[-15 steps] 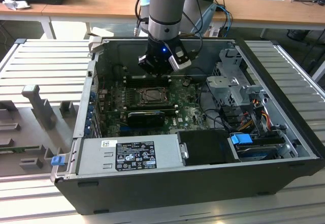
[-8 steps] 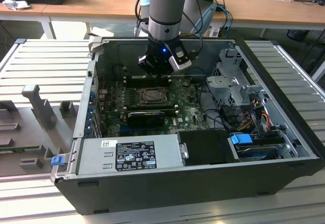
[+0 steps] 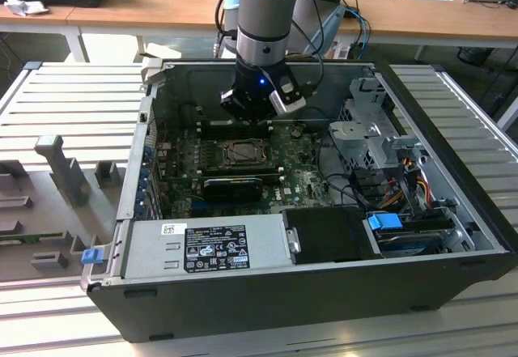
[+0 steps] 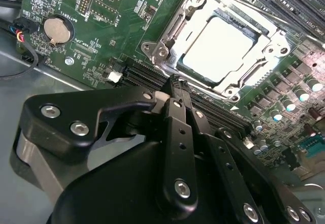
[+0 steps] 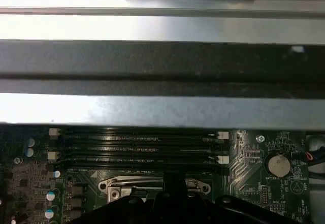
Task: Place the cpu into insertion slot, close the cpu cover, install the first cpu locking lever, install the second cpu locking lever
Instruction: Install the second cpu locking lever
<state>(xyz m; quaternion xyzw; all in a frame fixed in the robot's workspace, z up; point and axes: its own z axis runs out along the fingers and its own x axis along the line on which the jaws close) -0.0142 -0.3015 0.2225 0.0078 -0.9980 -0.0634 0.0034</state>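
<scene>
Open computer case (image 3: pixel 267 300) lying on a ribbed metal table (image 3: pixel 81 114), wooden desks behind. Inside, toward the exterior view's left: green motherboard (image 3: pixel 299 175), grey power supply (image 3: pixel 214 244) at the near wall, drive cage (image 3: pixel 376 134) with cable bundle at the exterior view's right. Robot arm (image 3: pixel 267 9) reaching down into the case from the far side, gripper (image 3: pixel 261 106) hanging just above the board's far edge, near the socket. Fingers (image 4: pixel 177 104) pressed together in the second wrist view, nothing between them, tips just beside the slot's rim and over the long black ribbed slots (image 5: pixel 137 148). Insertion slot (image 3: pixel 241 153) at mid-board; cpu (image 4: pixel 218 43) seated flat in it, pale and glaring under light. Cover (image 4: pixel 167 36) lying closed around the chip, silver frame level on the socket. Thin lever rod (image 4: pixel 228 8) running along one side of the frame; latched or not, cannot tell. Coin battery (image 4: pixel 56 29) on the board, well apart from the socket.
</scene>
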